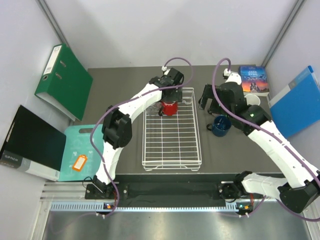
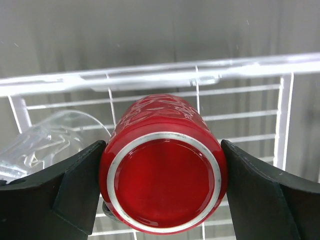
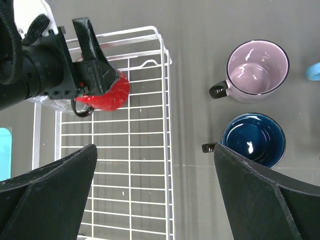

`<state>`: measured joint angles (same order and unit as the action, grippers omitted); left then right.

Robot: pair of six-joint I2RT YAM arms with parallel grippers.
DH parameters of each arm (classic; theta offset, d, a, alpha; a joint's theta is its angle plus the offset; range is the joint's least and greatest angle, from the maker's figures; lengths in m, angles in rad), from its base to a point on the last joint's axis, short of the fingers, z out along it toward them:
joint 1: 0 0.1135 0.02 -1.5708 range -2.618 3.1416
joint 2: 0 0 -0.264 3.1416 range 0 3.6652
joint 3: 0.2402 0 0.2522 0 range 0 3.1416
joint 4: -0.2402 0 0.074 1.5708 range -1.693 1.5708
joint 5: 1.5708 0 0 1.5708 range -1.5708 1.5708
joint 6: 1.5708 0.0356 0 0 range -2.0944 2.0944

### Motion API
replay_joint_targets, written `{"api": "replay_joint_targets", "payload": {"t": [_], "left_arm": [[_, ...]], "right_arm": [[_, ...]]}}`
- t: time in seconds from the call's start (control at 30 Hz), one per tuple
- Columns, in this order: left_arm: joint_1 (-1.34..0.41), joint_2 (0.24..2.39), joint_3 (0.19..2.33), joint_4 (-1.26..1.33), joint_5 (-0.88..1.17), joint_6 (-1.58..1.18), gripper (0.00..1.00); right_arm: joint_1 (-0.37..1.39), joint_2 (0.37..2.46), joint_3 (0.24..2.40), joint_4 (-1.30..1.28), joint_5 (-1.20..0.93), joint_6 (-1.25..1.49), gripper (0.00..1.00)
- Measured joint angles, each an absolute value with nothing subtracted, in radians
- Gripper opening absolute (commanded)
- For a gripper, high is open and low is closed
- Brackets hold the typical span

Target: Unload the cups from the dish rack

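left gripper (image 2: 162, 167) clamped on red mug (image 2: 162, 145), frame centre, at rack's (image 2: 150, 75) upper end | glass (image 2: 45, 137) just left of it | right gripper (image 3: 155, 150) spread, empty | blue mug (image 3: 254, 139), pink mug (image 3: 257, 67) upright on table (image 3: 200, 30), right of rack

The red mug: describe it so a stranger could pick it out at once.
Find the white wire dish rack in the middle of the dark table and look to its far end. There the left claw grips the red mug by its sides. It is the only red cup; its one neighbour in the rack is a clear glass tumbler.
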<state>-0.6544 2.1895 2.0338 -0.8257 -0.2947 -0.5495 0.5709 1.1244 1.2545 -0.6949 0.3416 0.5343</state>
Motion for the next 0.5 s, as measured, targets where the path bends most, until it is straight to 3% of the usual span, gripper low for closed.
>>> {"api": "replay_joint_targets", "payload": {"t": [0.3,0.5], "left_arm": [[-0.645,2.074,1.958,-0.830,-0.105,-0.550,0.00],[-0.622,1.899,1.807,-0.698,0.067,-0.599,0.00]], "right_arm": [[0.564,1.077,1.254,-0.684,0.344,0.525,1.00],[0.560,1.026,1.253,-0.678,0.354,0.524,1.00]]}}
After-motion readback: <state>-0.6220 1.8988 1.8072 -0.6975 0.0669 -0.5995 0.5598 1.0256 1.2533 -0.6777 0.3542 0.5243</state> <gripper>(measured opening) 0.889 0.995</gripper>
